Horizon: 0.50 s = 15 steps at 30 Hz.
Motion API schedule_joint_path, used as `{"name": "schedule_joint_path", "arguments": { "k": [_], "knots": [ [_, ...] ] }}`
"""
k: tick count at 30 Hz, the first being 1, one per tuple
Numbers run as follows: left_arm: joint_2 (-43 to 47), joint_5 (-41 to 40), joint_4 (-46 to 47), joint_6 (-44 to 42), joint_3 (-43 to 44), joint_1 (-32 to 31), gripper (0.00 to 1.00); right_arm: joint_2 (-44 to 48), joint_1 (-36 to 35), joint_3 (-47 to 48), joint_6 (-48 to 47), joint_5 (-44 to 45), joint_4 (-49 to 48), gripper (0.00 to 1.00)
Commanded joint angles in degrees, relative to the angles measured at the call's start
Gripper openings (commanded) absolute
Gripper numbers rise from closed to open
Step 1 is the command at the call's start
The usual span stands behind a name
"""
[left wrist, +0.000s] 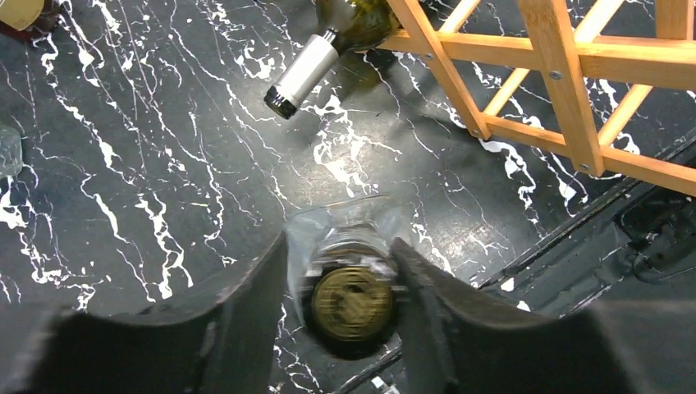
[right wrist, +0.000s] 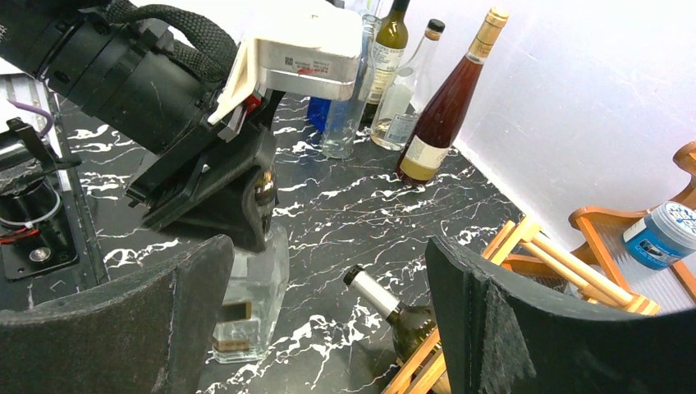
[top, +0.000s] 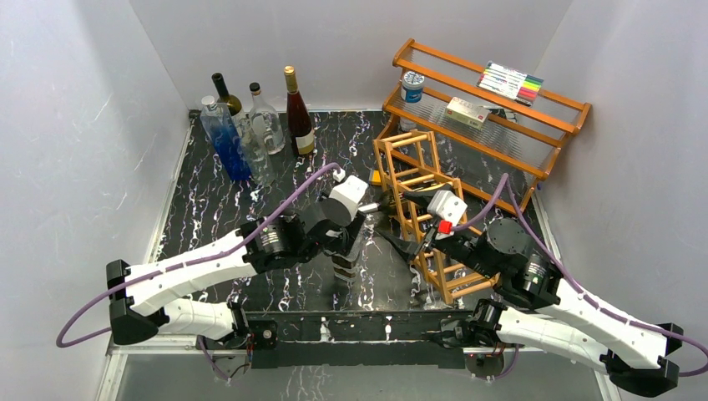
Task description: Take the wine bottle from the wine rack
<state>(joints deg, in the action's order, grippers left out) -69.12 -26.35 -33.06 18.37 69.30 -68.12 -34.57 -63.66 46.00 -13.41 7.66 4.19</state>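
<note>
A dark wine bottle [right wrist: 382, 297] with a silver-foiled neck [left wrist: 299, 72] lies in the orange-brown lattice wine rack [top: 415, 178], its neck poking out of the rack's left side [top: 370, 205]. A clear square bottle [right wrist: 254, 295] with a gold cap [left wrist: 353, 300] stands upright on the black marble table, left of the rack [left wrist: 566, 57]. My left gripper [left wrist: 341, 246] comes down from above, shut on that clear bottle's neck [top: 345, 266]. My right gripper [right wrist: 328, 246] stands wide open with nothing in it, beside the rack [top: 422, 242], facing the wine bottle's neck.
Several upright bottles stand at the back left: a blue one [top: 225, 138], clear ones [top: 265, 125] and a red-brown one [top: 299, 117]. Behind the rack, a two-tier wooden shelf [top: 501, 125] holds a jar [top: 412, 86], a box [top: 466, 111] and markers [top: 511, 81].
</note>
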Motion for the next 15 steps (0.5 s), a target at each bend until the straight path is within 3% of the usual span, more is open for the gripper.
{"name": "schedule_joint_path", "arguments": {
  "k": [1,3,7,15],
  "knots": [
    [0.77,-6.04,-2.53,1.3,2.3,-0.35,0.35,0.03,-0.06,0.77,-0.63,1.34,-1.61,0.98],
    [0.34,-6.65,-2.7,1.2,2.83,-0.22,0.22,-0.02,-0.06,0.63,-0.74,1.67,-1.26,0.98],
    [-0.31,-7.24,-2.92,-0.46,5.12,2.93,0.09,0.24,-0.06,0.53,-0.91,2.4,-0.74,0.98],
    [-2.66,6.05,4.76,-12.03,13.01,27.21,0.0,-0.1,-0.07,0.5,-1.09,3.56,-0.36,0.98]
  ]
}}
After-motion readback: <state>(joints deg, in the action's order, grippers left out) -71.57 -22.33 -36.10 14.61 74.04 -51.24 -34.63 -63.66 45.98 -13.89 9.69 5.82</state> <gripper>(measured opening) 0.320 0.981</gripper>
